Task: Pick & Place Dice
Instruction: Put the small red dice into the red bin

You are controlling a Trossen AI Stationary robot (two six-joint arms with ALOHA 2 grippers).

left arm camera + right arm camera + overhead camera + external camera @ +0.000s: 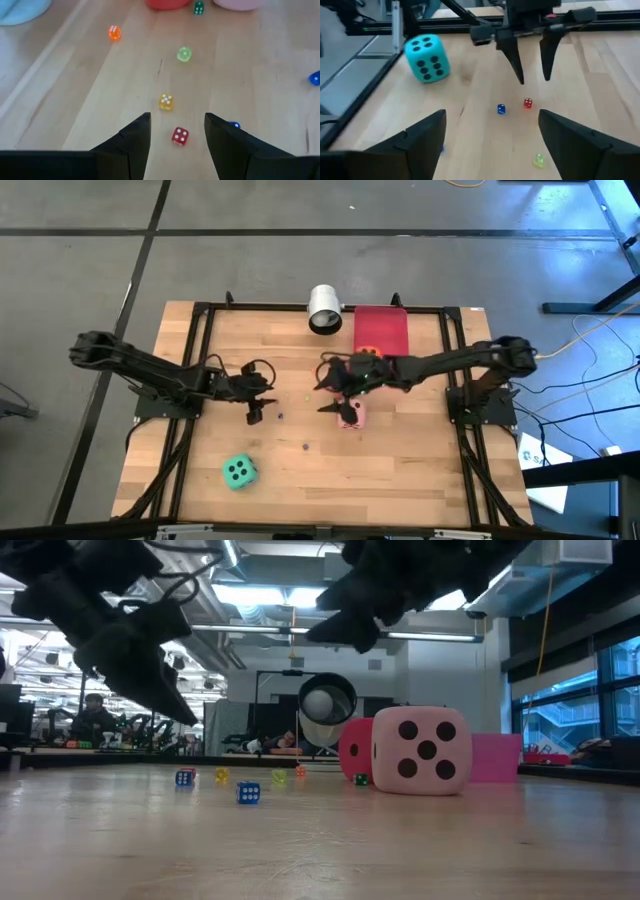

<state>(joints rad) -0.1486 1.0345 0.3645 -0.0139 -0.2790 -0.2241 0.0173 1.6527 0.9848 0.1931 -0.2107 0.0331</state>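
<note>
Release step looks done – your right tool (336, 392) hangs over mid-counter with fingers spread wide, holding nothing, and the pink die (421, 750) sits on the counter (400, 470) right under it, apart from the orange die behind it. The orange die (367, 352) lies at the edge of the red tray (382, 328); the green die (239, 471) is alone, well apart, near the front left. Your left tool (532, 62) is part open and empty, poised just above a scatter of tiny dice – a small red one (180, 135) lies between its fingers in the left wrist view. Next, I'd say: lift the right clear, then go for the green die, which needs a wide grip and a long reach across
</note>
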